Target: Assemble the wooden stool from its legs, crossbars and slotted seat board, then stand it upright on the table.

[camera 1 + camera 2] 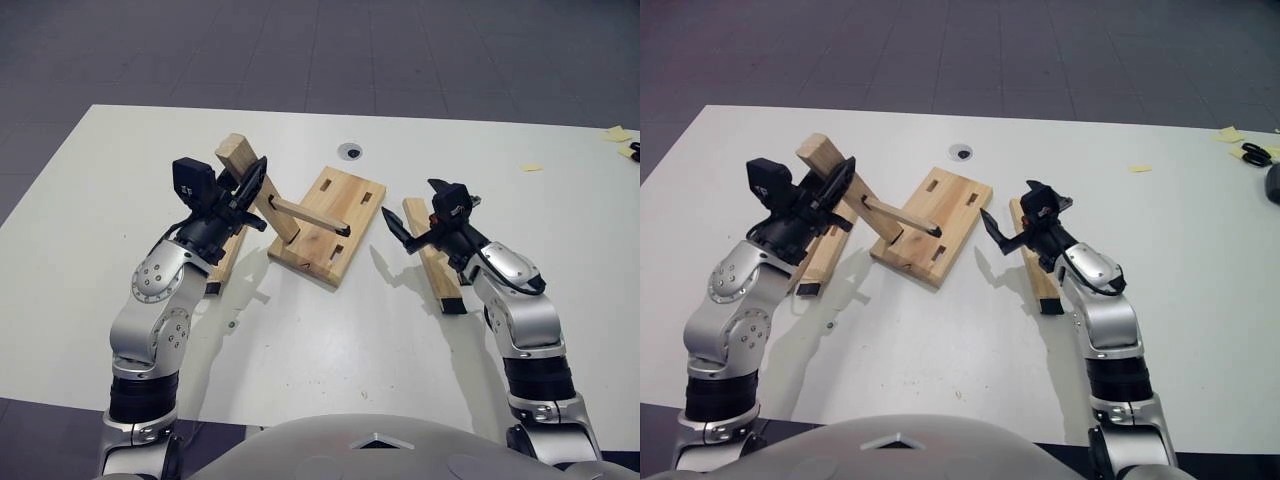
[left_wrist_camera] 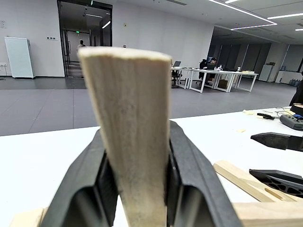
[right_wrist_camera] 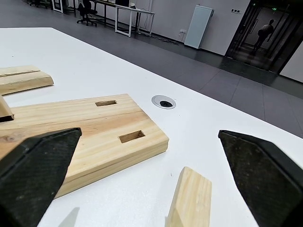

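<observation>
The white table [image 1: 300,350] is presenting a smooth, matte top from its near edge outward, with a round metal-rimmed cable hole [image 1: 350,151] lying toward the far side and yellow paper notes [image 1: 617,133] and dark scissors [image 1: 1255,153] sitting at the far right. Beyond the table, dark grey floor tiles [image 1: 300,50] are running back into an open office with white desks [image 2: 213,78] and a lit doorway [image 2: 83,40]. All stool parts are pale, unfinished wood with visible grain. Nearest, two squared legs are lying flat: a left leg [image 1: 228,262] under the left arm, and a right leg [image 1: 443,280], dark at its near end, under the right arm. The right gripper [image 1: 408,197] is hovering above that right leg with its black pointed fingers spread wide and grasping nothing. The slotted seat board [image 1: 350,195], a thick rectangle with four small rectangular slots, is lying flat at the table's centre between the arms. The left gripper [image 1: 252,183] is clamping its black fingers on a third leg [image 1: 238,155], holding it tilted with its lower end at the board's left edge. A thin crossbar [image 1: 310,215] is projecting from this leg across the board; whether its free end is seated in a slot cannot be told.
</observation>
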You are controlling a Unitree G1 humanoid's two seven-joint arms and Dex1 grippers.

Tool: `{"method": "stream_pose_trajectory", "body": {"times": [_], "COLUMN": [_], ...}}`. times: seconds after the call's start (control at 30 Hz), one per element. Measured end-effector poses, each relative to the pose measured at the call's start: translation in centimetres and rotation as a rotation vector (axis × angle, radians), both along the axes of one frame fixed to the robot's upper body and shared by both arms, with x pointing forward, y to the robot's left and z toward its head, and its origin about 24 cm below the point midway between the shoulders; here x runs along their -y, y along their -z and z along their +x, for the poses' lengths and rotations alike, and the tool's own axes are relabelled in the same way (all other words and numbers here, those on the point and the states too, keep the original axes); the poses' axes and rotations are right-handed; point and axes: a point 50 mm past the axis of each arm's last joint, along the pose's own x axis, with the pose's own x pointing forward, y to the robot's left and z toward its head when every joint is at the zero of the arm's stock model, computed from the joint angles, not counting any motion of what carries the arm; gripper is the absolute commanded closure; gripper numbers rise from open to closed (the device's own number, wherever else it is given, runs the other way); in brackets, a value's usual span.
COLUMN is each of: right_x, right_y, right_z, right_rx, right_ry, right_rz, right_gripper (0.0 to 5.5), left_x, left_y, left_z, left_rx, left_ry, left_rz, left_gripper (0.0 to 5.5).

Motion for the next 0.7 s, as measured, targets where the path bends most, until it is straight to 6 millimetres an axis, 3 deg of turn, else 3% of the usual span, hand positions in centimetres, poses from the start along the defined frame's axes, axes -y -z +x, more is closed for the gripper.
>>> {"method": "stream_pose_trajectory", "body": {"times": [0.47,0.5,0.7], "right_x": [0.0,0.0,-0.1], "right_y": [-0.1,-0.1,-0.1], "right_z": [0.3,0.4,0.4], "right_rx": [0.004,0.005,0.007], "right_ry": [0.003,0.003,-0.002], "right_rz": [0.000,0.000,0.002], "right_gripper": [0.10,0.10,0.10], "left_x": [0.4,0.4,0.4], "left_y": [-0.8,-0.8,0.7], "left_z": [1.2,1.2,1.3], "left_rx": [0.012,0.012,-0.086], "left_ry": [0.007,0.007,-0.008], "left_rz": [0.001,0.000,0.019], "left_gripper": [4.47,4.08,3.09]}}
